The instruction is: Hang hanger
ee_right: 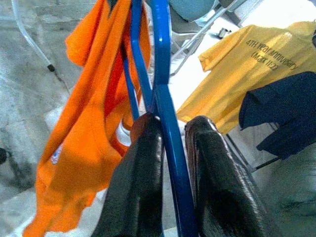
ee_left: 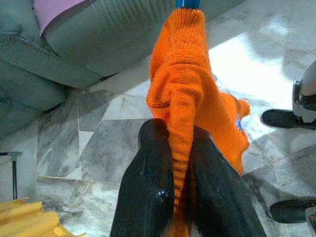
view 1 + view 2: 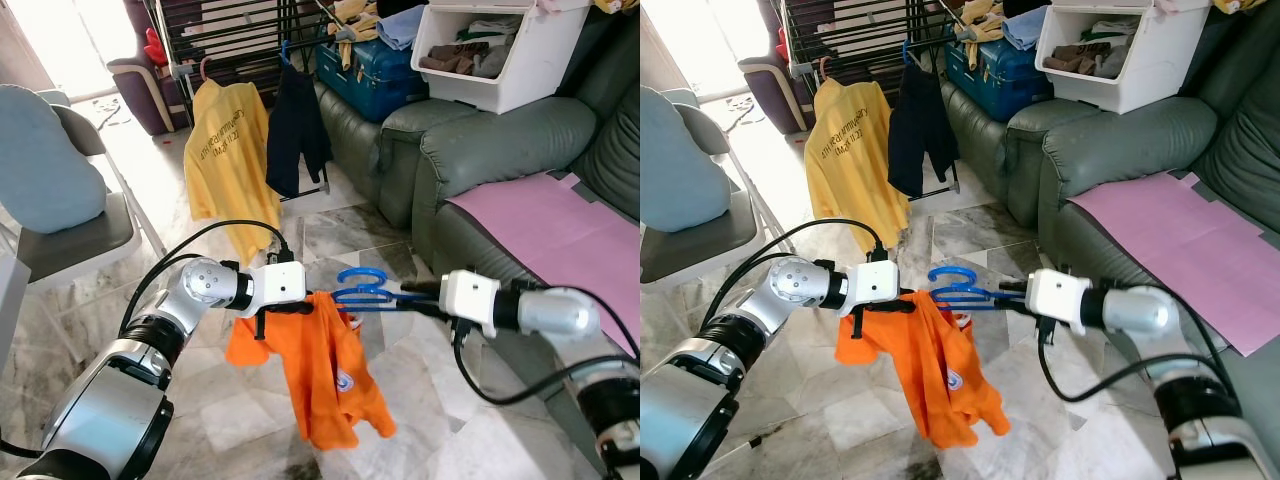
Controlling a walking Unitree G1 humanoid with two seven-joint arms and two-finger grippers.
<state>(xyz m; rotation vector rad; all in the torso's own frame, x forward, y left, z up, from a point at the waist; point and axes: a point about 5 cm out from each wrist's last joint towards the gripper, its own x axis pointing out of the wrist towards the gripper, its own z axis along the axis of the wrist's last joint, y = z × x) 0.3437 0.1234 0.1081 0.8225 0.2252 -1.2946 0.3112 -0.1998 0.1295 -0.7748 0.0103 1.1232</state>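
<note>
The right hand [image 1: 170,143] is clamped on the blue hanger [image 3: 362,288], held out level over the marble floor [image 3: 330,225] in front of the robot. The left hand [image 2: 180,163] is pinched together on a fold of the orange shirt [image 3: 325,365], which droops from the hanger, bunched and only partly on it. I judge the dressing step unfinished. The hanging itself is all still to come: the drying rack [image 3: 235,40], where a yellow shirt [image 3: 228,150] and a dark garment [image 3: 295,130] already hang, stands well apart in the background, just left of centre, beside the green sofa [image 3: 480,150].
</note>
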